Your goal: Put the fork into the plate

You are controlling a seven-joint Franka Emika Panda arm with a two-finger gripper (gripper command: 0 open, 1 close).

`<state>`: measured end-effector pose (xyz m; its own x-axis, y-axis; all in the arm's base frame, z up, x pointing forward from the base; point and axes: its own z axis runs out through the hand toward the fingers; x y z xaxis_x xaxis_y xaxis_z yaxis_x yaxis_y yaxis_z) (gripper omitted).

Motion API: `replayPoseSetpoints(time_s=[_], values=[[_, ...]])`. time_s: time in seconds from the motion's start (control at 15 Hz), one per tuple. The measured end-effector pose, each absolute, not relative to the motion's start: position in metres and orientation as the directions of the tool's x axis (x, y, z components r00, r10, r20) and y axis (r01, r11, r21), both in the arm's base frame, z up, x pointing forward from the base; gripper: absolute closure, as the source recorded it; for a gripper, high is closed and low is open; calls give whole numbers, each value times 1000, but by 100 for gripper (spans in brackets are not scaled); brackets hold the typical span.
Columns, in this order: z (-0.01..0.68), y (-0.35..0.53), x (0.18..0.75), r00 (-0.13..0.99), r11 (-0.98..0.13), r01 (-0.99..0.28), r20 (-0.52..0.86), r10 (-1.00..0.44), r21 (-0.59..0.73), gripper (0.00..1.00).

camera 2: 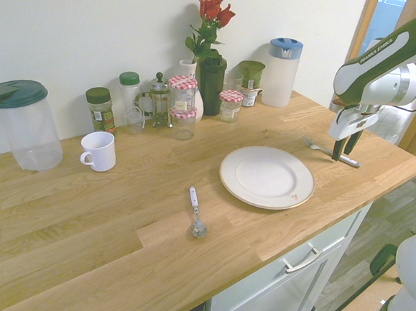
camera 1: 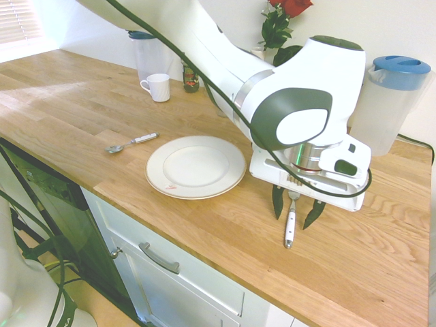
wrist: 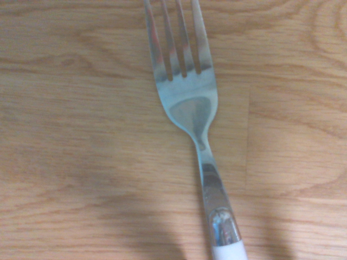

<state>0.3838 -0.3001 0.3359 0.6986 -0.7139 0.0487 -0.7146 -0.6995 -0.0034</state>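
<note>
Wooden tabletop (camera 1: pixel 82 102) carries the white plate (camera 1: pixel 195 166) near its front edge. Beside it, the gripper (camera 1: pixel 296 210) points down, fingers apart astride the fork (camera 1: pixel 290 223), seemingly not touching it; the fork lies flat just beside the plate, outside its rim.

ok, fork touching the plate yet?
Apart. The first exterior view shows bare worktop between the fork and the plate rim; the second exterior view shows the same gap, with the fork flat on the wood.
</note>
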Motion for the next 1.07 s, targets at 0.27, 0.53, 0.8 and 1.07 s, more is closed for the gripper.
replayPoseSetpoints(time_s=[0.27, 0.53, 0.8, 1.07], values=[[332, -300, 388, 704, -705, -709, 42, -709, -5, 100], [333, -299, 389, 707, -708, -707, 43, -706, -6, 100], [333, -297, 391, 712, -713, -701, 44, -700, -11, 100], [337, -292, 394, 717, -718, -695, 51, -695, -25, 100]])
